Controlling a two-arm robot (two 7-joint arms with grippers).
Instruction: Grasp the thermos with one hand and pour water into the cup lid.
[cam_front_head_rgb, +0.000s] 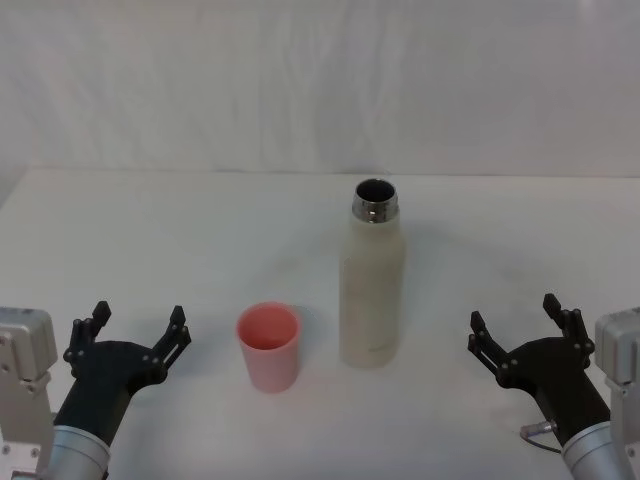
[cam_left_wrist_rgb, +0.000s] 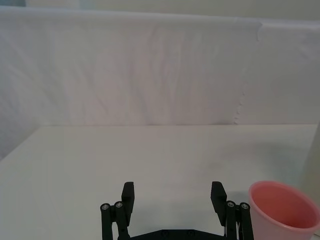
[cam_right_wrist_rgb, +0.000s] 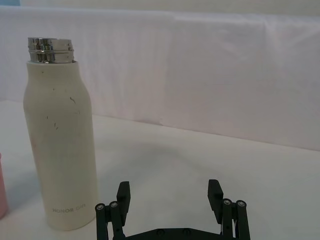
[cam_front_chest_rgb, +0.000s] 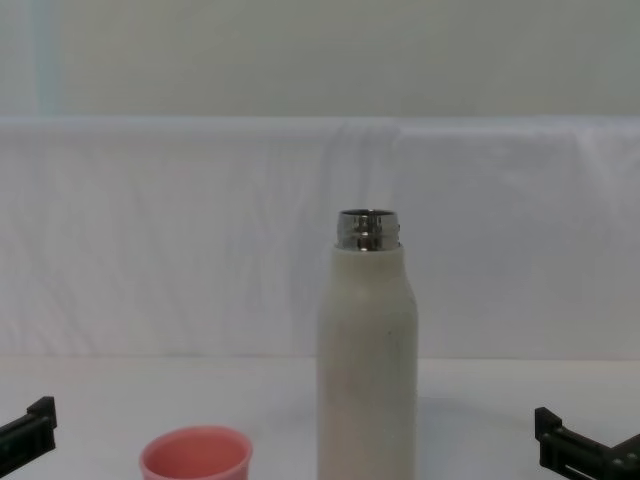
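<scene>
1. White surface (cam_front_head_rgb: 150, 220) runs ahead of me to a white draped backdrop.
2. On it the thermos (cam_front_head_rgb: 372, 285) stands upright near the middle, cap off, steel neck bare.
3. Just to its left, apart from it, sits the cup lid (cam_front_head_rgb: 268, 346), mouth up.
4. My left pincer (cam_front_head_rgb: 137, 327) waits left of the cup, spread wide, holding nothing.
5. My right pincer (cam_front_head_rgb: 513, 322) waits right of the thermos, likewise wide and holding nothing.

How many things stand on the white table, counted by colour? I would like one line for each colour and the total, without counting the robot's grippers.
Cream-white: 1, the tall cream-white matte thermos with a shiny steel neck, standing upright and uncapped.
Salmon-pink: 1, the small round salmon-pink plastic cup lid, standing on the thermos's left, apart from it.
Total: 2.
</scene>
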